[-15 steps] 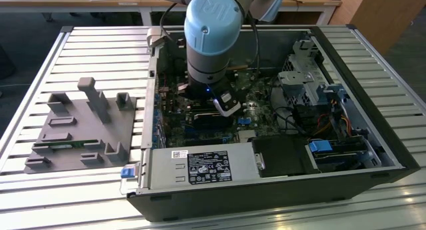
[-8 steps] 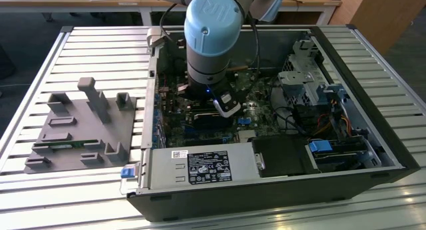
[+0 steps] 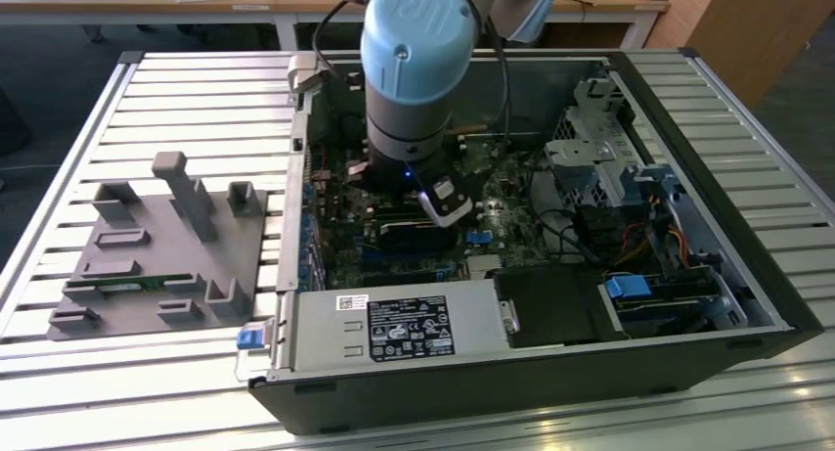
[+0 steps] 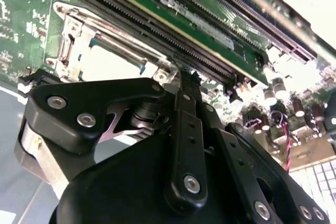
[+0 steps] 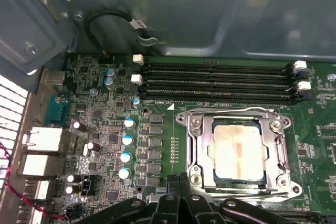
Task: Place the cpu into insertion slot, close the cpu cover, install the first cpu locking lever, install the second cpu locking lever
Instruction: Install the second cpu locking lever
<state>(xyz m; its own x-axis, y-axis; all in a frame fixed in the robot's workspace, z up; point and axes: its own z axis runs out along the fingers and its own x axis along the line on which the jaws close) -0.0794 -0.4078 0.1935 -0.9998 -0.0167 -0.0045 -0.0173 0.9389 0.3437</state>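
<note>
Your gripper (image 5: pixel 179 178) sits low over the motherboard (image 5: pixel 105 129), just beside the insertion slot (image 5: pixel 237 150) on the side where a memory stick sits in its slot. In both wrist views its two black fingers (image 4: pixel 186 85) are pressed together with no gap between the tips, and nothing is held between them. The tips (image 5: pixel 178 182) stand at the edge of the socket frame; whether they touch it you cannot tell.

The cpu (image 5: pixel 237 149) lies flat in the insertion slot, its pale metal top facing up. The cpu cover (image 5: pixel 197 145) is down over it, the silvery frame lying around the chip's edges. In the second wrist view the same cover (image 4: pixel 79 35) and chip (image 4: pixel 107 66) show just beyond the fingertips.

In the exterior view the arm (image 3: pixel 415 69) reaches down into the open computer case (image 3: pixel 522 373), well apart from the grey fixture block (image 3: pixel 156 255) lying outside the case.
</note>
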